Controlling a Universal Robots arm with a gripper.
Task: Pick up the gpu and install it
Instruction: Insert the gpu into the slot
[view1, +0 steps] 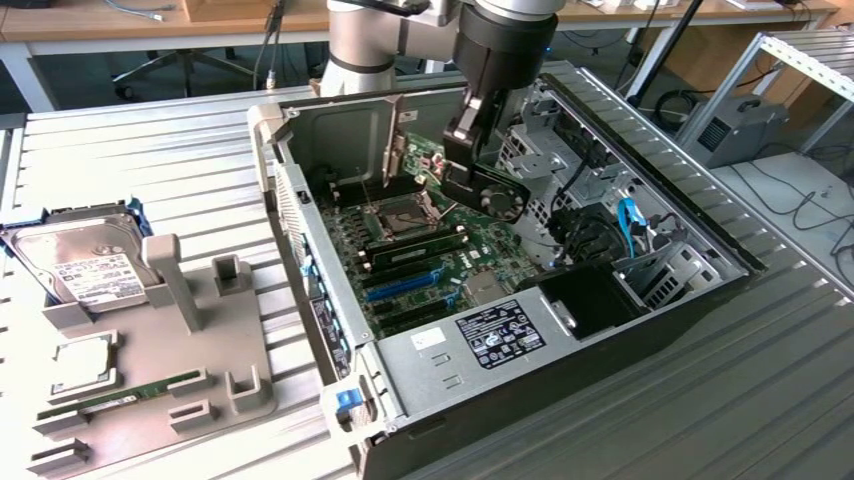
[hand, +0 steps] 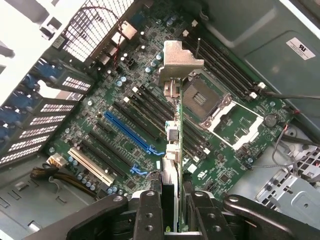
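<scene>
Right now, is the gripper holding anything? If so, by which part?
Yes. The gripper holds the gpu, pinched across its two flat faces at one edge, above the motherboard.

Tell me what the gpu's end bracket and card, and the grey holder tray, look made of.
The end bracket looks like bare sheet metal: silvery, folded, dull sheen. The gpu in the gripper shows green circuit laminate, thin edge-on. The holder tray is probably matte grey plastic: uniform, no glare.
</scene>
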